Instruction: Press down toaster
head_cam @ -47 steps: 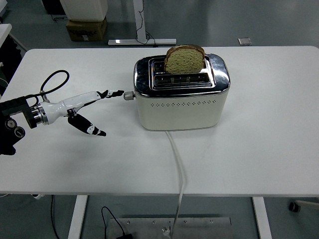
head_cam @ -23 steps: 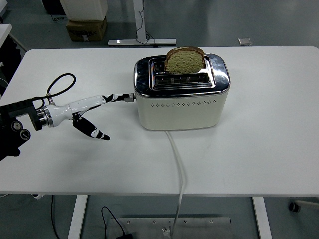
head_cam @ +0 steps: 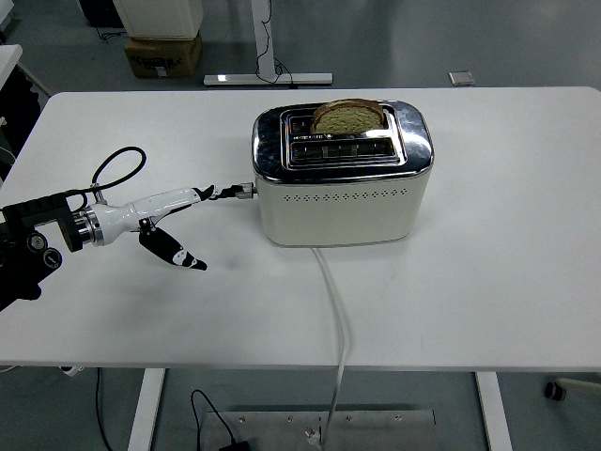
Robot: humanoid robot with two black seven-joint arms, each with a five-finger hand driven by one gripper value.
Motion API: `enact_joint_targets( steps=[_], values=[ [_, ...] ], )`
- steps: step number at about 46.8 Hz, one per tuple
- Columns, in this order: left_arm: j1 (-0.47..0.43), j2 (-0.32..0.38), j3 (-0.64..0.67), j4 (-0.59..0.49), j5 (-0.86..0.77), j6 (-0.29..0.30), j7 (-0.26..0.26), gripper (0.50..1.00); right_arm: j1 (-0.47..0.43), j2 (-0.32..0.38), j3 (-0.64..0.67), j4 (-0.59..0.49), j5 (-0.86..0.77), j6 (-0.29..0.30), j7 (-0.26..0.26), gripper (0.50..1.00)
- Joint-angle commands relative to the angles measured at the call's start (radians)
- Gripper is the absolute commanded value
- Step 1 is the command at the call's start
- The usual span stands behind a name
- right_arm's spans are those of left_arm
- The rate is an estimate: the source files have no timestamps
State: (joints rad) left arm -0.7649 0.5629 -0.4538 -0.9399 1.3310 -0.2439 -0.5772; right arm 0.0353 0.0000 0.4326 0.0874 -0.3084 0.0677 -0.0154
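I see the toaster (head_cam: 343,178) in the middle of the table (head_cam: 507,263), and its white cord (head_cam: 336,319) runs to the near edge and cuts the front area in two. My left hand (head_cam: 178,221) fills the gap at the lever (head_cam: 244,192). The right half of the table is free.

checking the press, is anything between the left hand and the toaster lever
Nothing visible is. The left hand reaches in over bare table, and its extended fingers are already at the lever on the toaster's left end. The bread slice sits low in the rear slot.
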Motion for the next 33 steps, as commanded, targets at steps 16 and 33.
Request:
enact_joint_targets(
  steps=[16, 33],
  values=[
    [0.003, -0.028, 0.001, 0.036, -0.006, 0.0, 0.0, 1.0, 0.0, 0.0, 0.0, 0.0, 0.0, 0.0, 0.0, 0.998],
    [0.006, -0.043, 0.02, 0.058, -0.007, 0.002, 0.0, 1.0, 0.0, 0.0, 0.0, 0.0, 0.0, 0.0, 0.0, 0.998]
  ],
)
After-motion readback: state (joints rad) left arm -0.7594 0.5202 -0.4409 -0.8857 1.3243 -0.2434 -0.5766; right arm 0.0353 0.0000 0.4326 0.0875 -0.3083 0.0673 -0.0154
